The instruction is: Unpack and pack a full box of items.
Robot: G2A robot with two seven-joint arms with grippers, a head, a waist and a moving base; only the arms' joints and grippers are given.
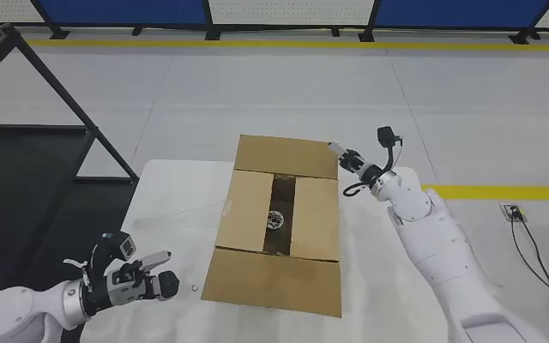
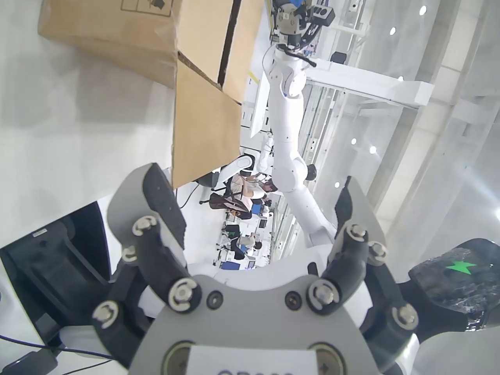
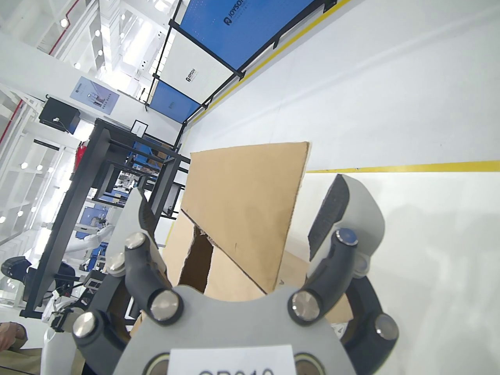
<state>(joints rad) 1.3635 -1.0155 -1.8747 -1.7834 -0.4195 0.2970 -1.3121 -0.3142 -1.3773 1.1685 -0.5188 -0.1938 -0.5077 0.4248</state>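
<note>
Closest to my left wrist camera, my left gripper (image 2: 254, 181) stands spread with nothing between its fingers (image 2: 164, 204). It hangs over the near left part of the table (image 1: 171, 206), well apart from the box (image 1: 244, 210). My right gripper (image 3: 240, 191) is spread and empty too, at the box's far right corner, just beside the corner of the far flap (image 1: 283, 156); whether it touches the card I cannot tell. That far flap and the near flap (image 1: 273, 283) are turned outward, but the two side flaps lie nearly flat over the top, leaving a dark slot where one round item (image 1: 274, 219) shows inside. I judge the unpacking barely begun: the side flaps are not yet turned back, and all the lifting out and repacking is left.
</note>
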